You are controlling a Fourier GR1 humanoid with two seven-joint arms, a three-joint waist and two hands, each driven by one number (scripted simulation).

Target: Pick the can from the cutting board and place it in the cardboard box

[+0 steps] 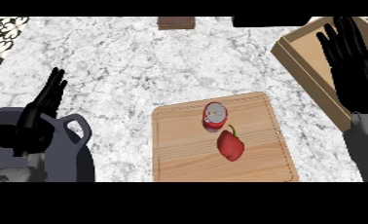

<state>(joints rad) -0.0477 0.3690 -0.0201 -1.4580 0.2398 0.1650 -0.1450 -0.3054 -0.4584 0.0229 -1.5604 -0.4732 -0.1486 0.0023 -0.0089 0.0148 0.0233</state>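
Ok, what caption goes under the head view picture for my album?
Red can and red pepper on the cutting board; open right hand above the cardboard box.

The left hand (39, 108) shows at about nine o'clock in the head view, fingers straight and held close together, tips aimed toward twelve to one o'clock, with its grey forearm coming up from the lower left corner. The right hand (348, 67) stands at about three o'clock, flat and open, fingers spread a little and pointing toward twelve o'clock, the thumb set off toward the left. Its grey forearm runs down the right edge toward five o'clock. Neither hand holds anything.
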